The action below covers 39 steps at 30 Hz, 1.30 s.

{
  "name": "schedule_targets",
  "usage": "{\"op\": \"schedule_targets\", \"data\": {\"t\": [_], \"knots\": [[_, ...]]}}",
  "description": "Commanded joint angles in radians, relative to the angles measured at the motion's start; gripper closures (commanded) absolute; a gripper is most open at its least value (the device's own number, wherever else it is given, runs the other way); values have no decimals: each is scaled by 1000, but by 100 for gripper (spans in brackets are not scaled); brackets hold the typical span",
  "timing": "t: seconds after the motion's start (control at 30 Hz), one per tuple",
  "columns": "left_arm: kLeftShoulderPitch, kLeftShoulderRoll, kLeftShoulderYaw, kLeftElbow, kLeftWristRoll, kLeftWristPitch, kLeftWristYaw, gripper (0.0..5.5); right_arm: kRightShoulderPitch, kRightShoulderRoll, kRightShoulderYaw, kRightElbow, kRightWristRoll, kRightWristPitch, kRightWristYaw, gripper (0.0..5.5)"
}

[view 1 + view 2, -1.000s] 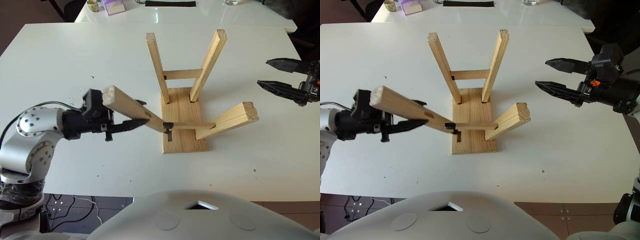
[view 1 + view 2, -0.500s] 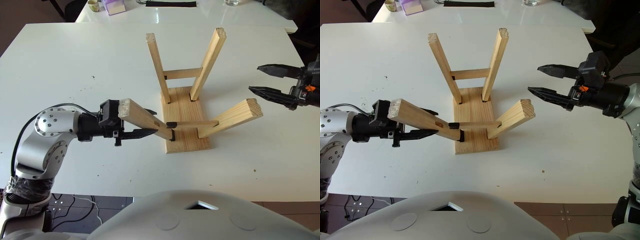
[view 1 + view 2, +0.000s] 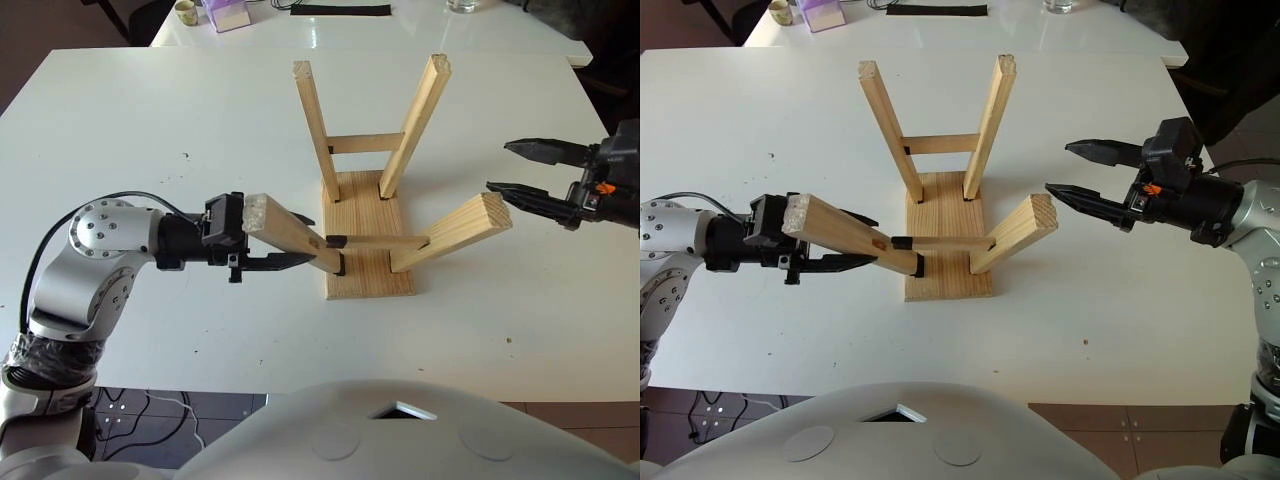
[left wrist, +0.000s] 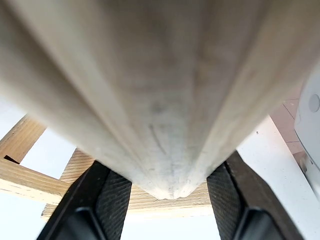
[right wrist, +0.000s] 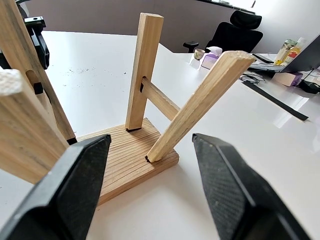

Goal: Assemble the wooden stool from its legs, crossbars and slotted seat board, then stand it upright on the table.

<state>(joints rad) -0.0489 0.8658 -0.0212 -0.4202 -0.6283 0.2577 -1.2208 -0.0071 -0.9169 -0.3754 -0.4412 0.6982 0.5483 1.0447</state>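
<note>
Far legs [image 3: 368, 147] stand in the seat board [image 3: 370, 285]; my left end effector [image 3: 275, 262] clamps the near leg [image 3: 290, 232], seated I judge; right end effector [image 3: 498, 166] gapes, empty.

The left gripper [image 4: 167, 172] clasps a wooden leg [image 4: 160, 85], with a black ribbed finger [image 4: 112, 197] pressed against each side of it. The leg runs away from the camera toward the seat board [image 4: 82, 167], whose grooved face is turned up on the white table [image 4: 270, 155]. Past the held piece, a crossbar [image 4: 27, 182] sits just beside a second leg [image 4: 20, 137].
</note>
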Motion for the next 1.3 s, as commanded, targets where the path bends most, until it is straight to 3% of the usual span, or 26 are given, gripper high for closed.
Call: {"op": "schedule_targets", "data": {"t": [0.03, 0.63, 0.93, 1.3], "knots": [[11, 48, -42, 102, 87, 89, 15, 345, 22, 0, 10, -24, -9, -1, -12, 250], [-60, 135, -71, 187, 152, -5, -18, 345, 61, 0, 2, -63, -5, 2, -42, 250], [-177, 50, -176, 337, 137, 78, -37, 345, 66, 6, 42, -78, -24, -8, -58, 250], [-252, 15, -314, 418, 266, -2, -48, 345, 53, 17, 93, -132, -11, -2, -75, 250]]}}
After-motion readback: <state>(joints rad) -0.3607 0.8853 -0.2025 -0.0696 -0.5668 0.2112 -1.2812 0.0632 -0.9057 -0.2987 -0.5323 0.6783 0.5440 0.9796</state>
